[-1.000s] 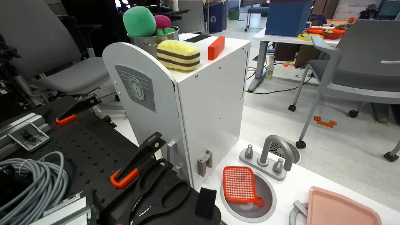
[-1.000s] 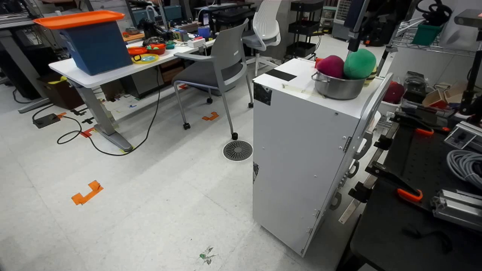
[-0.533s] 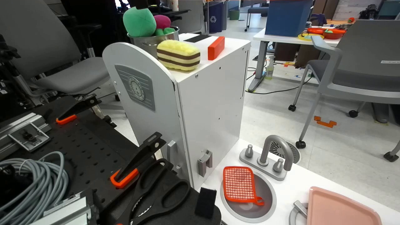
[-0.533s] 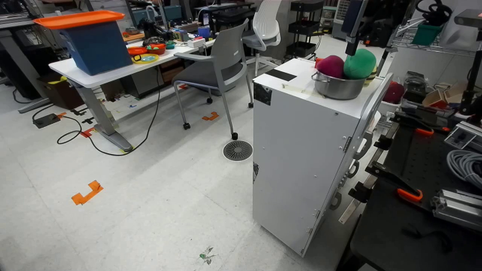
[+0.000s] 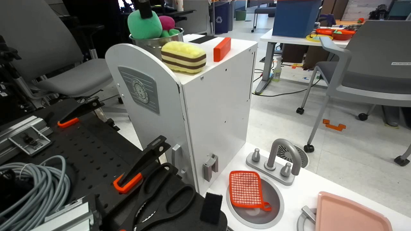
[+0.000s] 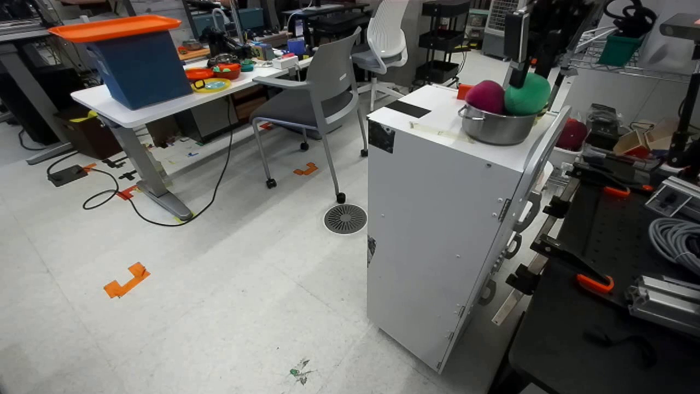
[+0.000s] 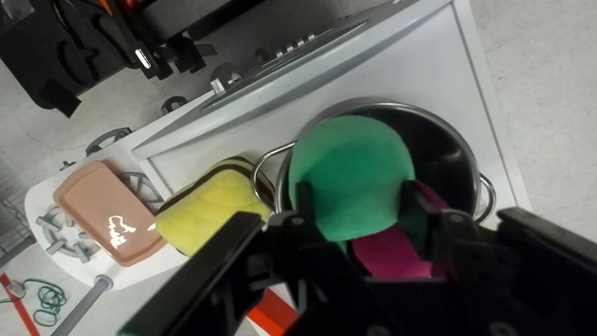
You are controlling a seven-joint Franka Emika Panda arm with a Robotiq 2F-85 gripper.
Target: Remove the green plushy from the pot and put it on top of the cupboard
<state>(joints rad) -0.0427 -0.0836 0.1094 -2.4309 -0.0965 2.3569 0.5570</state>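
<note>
Green plushy (image 7: 352, 151) sits beside a magenta plush (image 6: 484, 97) in the steel pot (image 6: 499, 131) on the toy cupboard (image 6: 437, 235), upper part exposed, presumably why the gripper (image 7: 357, 193), partly open, straddles it from above, no firm hold evident.

In an exterior view: green plushy (image 5: 145, 27); at its 4 o'clock, yellow block (image 5: 183, 57), 2 brown stripes; white cupboard (image 5: 215, 106).

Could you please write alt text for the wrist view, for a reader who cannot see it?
The end effector straddles the green plushy in the pot on the cupboard; whether it grips is unclear. A pink plushy, partly hidden, shares the pot, and a yellow block lies beside it.
</note>
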